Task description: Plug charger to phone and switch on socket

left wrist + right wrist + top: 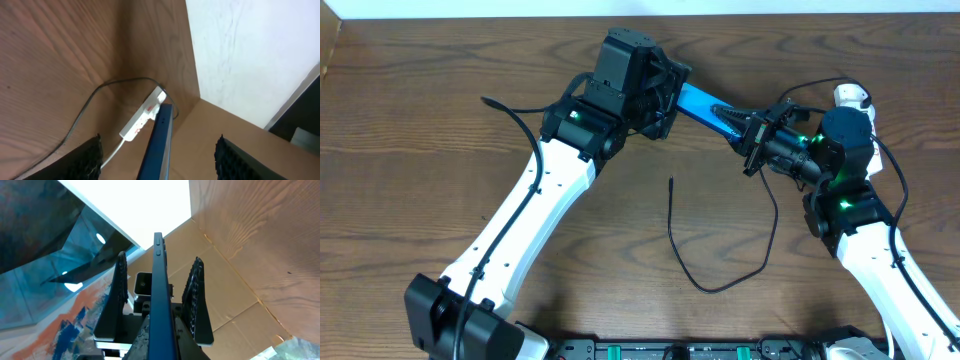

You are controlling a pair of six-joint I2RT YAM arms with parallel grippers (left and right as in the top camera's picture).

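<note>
Right claw pinches the phone, your left claw sits spread round its 10 o'clock end; release early, it hits the desk.

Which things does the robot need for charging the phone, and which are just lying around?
For the job:
- phone, gripped by the right gripper
- charger cable, lying loose on the table
- white power strip

Just lying about:
- cardboard beyond the table edge
</note>
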